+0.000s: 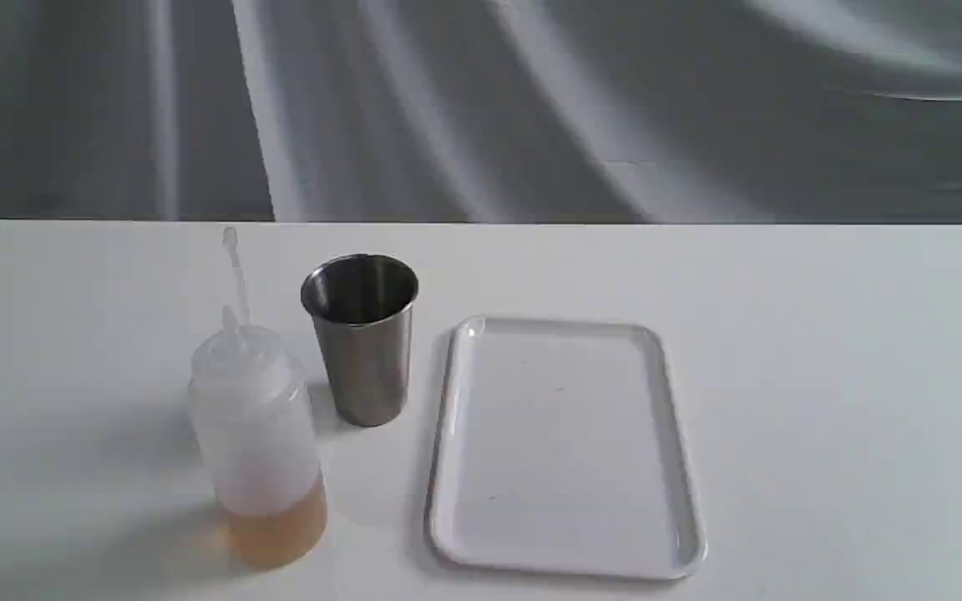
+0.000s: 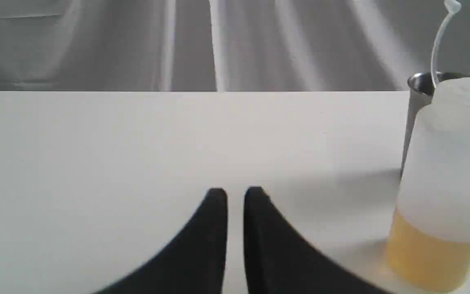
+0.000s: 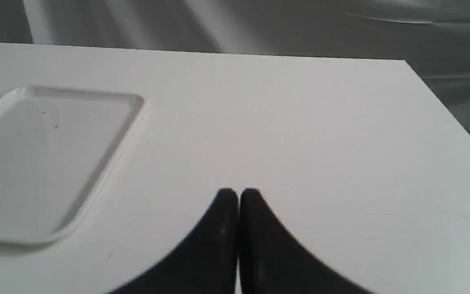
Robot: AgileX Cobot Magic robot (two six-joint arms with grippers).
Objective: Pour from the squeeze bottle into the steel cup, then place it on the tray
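The squeeze bottle [image 1: 257, 434] stands upright at the front left of the table, amber liquid in its base, cap strap sticking up. Just behind it to the right stands the steel cup [image 1: 362, 338], upright. The white tray [image 1: 564, 446] lies flat to the right of the cup with nothing on it. Neither gripper appears in the exterior view. In the left wrist view my left gripper [image 2: 235, 192] is shut and holds nothing, with the squeeze bottle [image 2: 447, 183] and steel cup [image 2: 418, 98] off to one side. My right gripper [image 3: 238, 192] is shut, beside the tray [image 3: 96, 163].
The white table [image 1: 823, 376] ends at a far edge before a grey draped cloth backdrop [image 1: 531, 100]. The table's far right corner [image 3: 406, 62] shows in the right wrist view.
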